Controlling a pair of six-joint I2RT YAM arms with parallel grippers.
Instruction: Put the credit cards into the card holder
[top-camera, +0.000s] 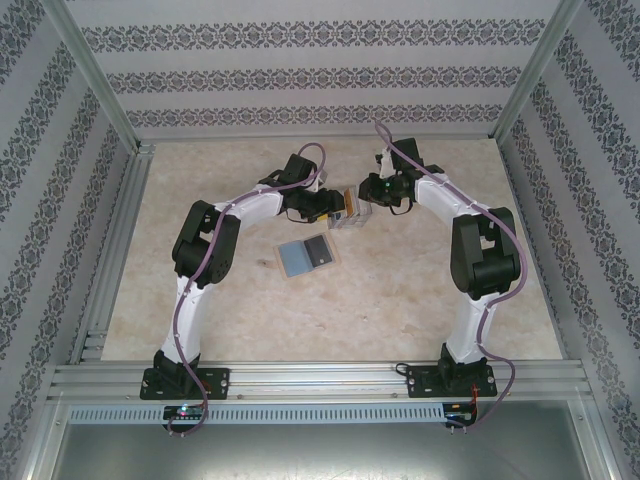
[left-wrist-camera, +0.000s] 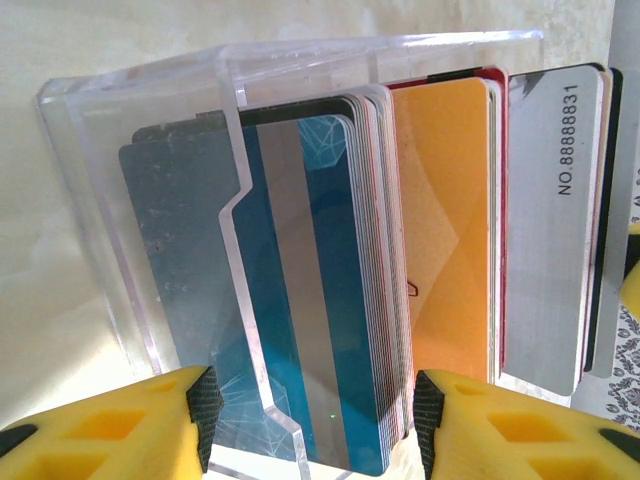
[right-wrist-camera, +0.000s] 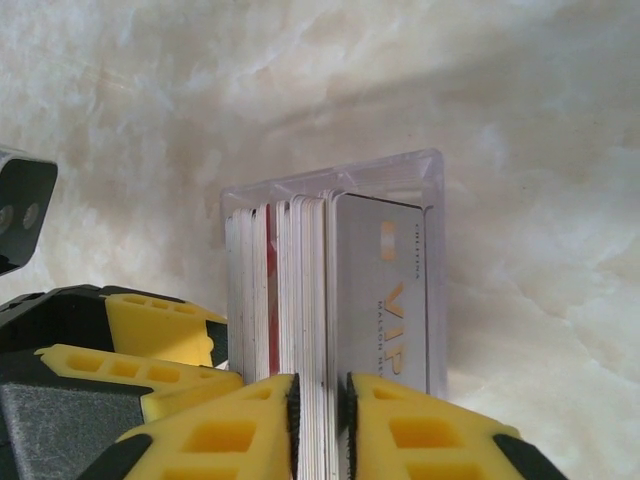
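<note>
- The credit cards (left-wrist-camera: 330, 280) are standing on edge, packed together inside the clear tray (left-wrist-camera: 130, 110). In the left wrist view, blue and grey ones are sitting nearest and orange ones further along the tray.
- The right end effector (right-wrist-camera: 320, 425) is closing on a thin bunch of cards at the tray's open side, with its yellow fingers still apart.
- A grey card marked VIP (right-wrist-camera: 385, 300) is standing at the end of the stack, next to the tray wall.
- The left end effector (left-wrist-camera: 315, 430) is straddling the blue-fronted bundle and the tray's inner divider; whether it is squeezing, I cannot tell.
- The card holder (top-camera: 310, 257) is lying open on the desk (top-camera: 420, 300), apart from the tray, toward the arm bases.
</note>
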